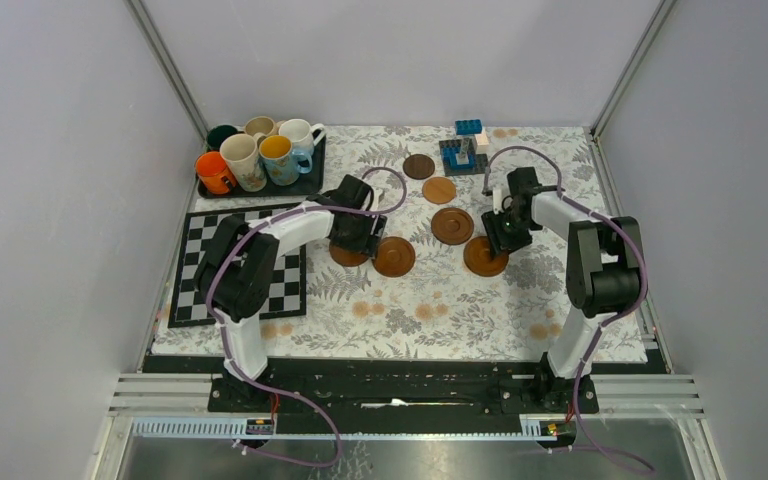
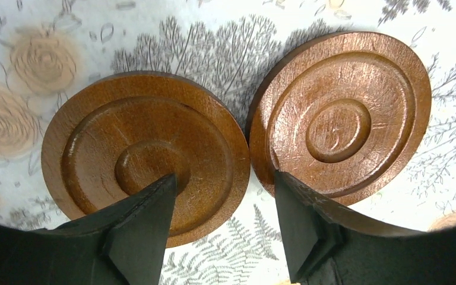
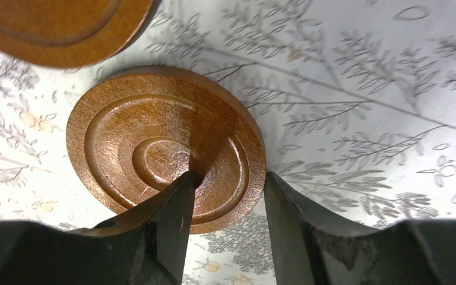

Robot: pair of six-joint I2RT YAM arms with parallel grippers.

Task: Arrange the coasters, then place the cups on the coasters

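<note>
Using the chessboard [image 1: 192, 275] as the reference: the cups [image 1: 260, 150], six of them, are all bunched on the black tray [image 1: 312, 186] just behind it, none on a coaster yet. The left gripper [image 2: 222, 178] is low over the floral cloth [image 1: 410, 300] just right of the chessboard's far corner. Its jaws are part way apart and straddle the rim of the first coaster [image 2: 145, 148], one finger over the middle dip and the other out past the edge, overlapping the second coaster [image 2: 338, 119] sitting just beside it. Honestly can't tell if it's actually pinching that rim or just sitting around it. Further right of the chessboard, the right gripper [image 3: 228, 178] has the same setup on the third coaster [image 3: 154, 142], one finger in the centre recess, one against the outside edge. Again I can't tell whether it's clamped. Three more coasters [image 1: 440, 190] lie in a loose diagonal toward the back, well right of the chessboard, between the two grippers.
</note>
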